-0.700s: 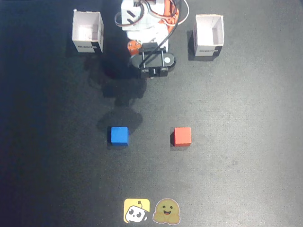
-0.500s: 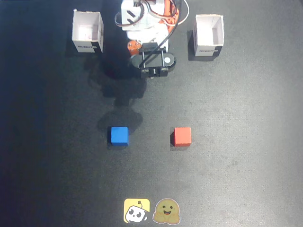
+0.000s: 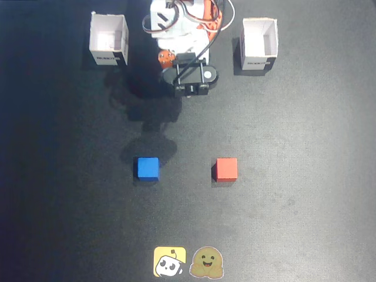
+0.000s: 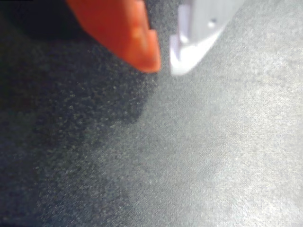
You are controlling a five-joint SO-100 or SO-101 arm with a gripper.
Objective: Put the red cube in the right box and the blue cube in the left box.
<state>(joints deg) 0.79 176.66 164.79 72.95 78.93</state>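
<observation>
In the fixed view the blue cube [image 3: 147, 168] lies on the dark mat left of centre, and the red cube [image 3: 226, 168] lies level with it to the right. Two open white boxes stand at the back: the left box [image 3: 108, 39] and the right box [image 3: 259, 44]. The arm [image 3: 188, 70] is folded between the boxes, far behind both cubes. In the wrist view my gripper [image 4: 164, 66] shows an orange finger [image 4: 137, 38] and a white finger [image 4: 194, 42] with tips almost together and nothing between them. Only bare mat lies below it.
Two stickers, a yellow one [image 3: 170, 261] and a brown smiling one [image 3: 207, 263], lie flat at the mat's front edge. The arm's shadow falls on the mat between its base and the blue cube.
</observation>
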